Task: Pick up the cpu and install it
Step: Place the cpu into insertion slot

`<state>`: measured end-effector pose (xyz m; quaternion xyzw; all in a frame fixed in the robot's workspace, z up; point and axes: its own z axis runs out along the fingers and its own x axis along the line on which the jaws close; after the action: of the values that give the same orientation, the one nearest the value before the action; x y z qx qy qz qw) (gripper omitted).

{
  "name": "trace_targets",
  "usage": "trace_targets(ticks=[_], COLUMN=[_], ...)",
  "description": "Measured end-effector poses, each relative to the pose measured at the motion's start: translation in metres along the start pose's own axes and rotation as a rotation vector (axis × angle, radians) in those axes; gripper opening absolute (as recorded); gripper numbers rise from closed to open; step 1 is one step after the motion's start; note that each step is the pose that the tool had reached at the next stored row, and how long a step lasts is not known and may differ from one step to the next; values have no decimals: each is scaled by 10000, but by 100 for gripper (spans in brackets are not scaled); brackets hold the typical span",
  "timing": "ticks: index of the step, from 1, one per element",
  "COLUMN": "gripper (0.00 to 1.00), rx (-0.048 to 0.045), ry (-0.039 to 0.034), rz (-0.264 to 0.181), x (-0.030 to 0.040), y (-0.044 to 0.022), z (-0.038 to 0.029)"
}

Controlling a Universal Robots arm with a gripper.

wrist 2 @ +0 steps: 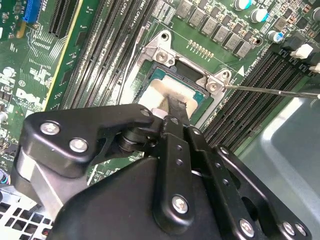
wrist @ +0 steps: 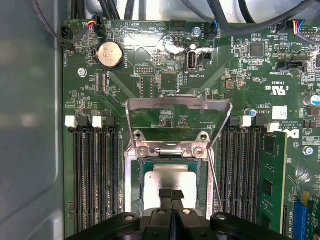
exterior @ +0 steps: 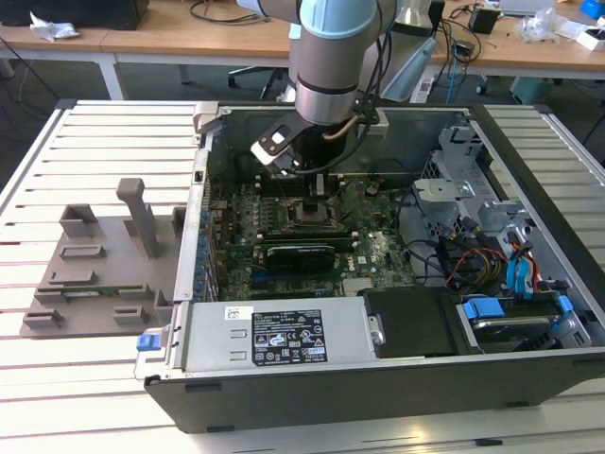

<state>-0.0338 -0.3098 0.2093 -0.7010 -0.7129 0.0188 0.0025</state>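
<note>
One small square chip, the cpu [wrist: 152,192], lies within the socket frame [wrist: 131,170] on the green motherboard [wrist: 165,75], its silvery top plate facing up. The pincer [wrist: 171,194] is narrow, its two black fingertips pressed together and set on the middle of that plate. They do not grip the chip but only touch it.

The step in hand looks like the seating of the chip, late in the task, with the pick-up done. This step calls for the chip to sit flat and square in the frame, clear of the metal bracket [wrist: 175,102], which stands hinged open at the socket's far side.

Memory slots run on both sides of the socket. In the exterior view the arm reaches down into the open computer case [exterior: 529,378] on the slatted tabletop [exterior: 57,378]. A grey fixture plate [exterior: 95,270] lies right beside the case, at the exterior view's left. White lettering dots the board, and a printed label [exterior: 284,336] sits on the near cover.
</note>
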Motion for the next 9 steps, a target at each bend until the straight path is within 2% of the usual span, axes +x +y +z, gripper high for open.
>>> trace_targets(ticks=[3,9], gripper=[11,11], rx=[-10,-2], ry=[-12,-17], rz=[-468,-485], x=[0,0], y=[1,13], z=[18,59])
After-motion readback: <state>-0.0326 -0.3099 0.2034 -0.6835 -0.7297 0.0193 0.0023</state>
